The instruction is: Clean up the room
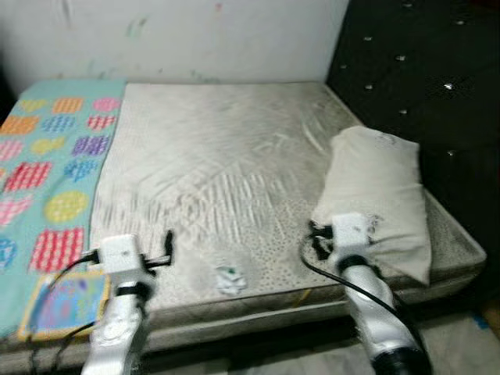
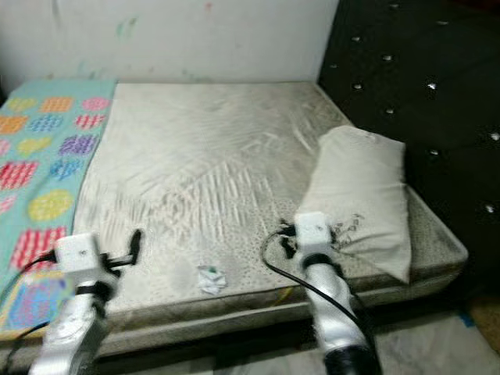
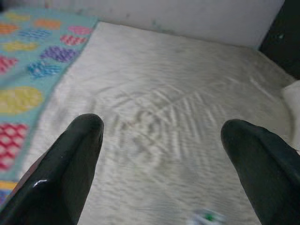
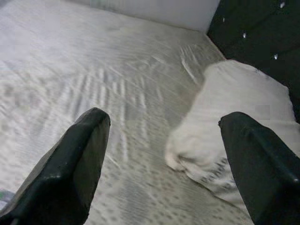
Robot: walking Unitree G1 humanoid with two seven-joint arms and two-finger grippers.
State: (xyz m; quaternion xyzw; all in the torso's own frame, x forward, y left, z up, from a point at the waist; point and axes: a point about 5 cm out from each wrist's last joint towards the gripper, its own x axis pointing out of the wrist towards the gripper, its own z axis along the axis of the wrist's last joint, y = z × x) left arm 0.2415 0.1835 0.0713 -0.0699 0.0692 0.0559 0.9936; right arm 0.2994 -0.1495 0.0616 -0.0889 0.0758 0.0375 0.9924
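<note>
One off-white, creased pillow (image 1: 379,195), one small wrapper (image 1: 229,278) on the mattress (image 1: 211,172); left gripper (image 3: 164,164) and right gripper (image 4: 164,159), fingers spread wide.

Count: one mattress (image 1: 219,172); one pillow (image 1: 380,195), right; one patterned blanket (image 1: 47,180), left; one small wrapper (image 1: 229,278), near edge; one tufted headboard (image 1: 422,70), right.

Bare mattress (image 1: 219,164) lies open between blanket (image 1: 47,172) and pillow (image 1: 383,195).
</note>
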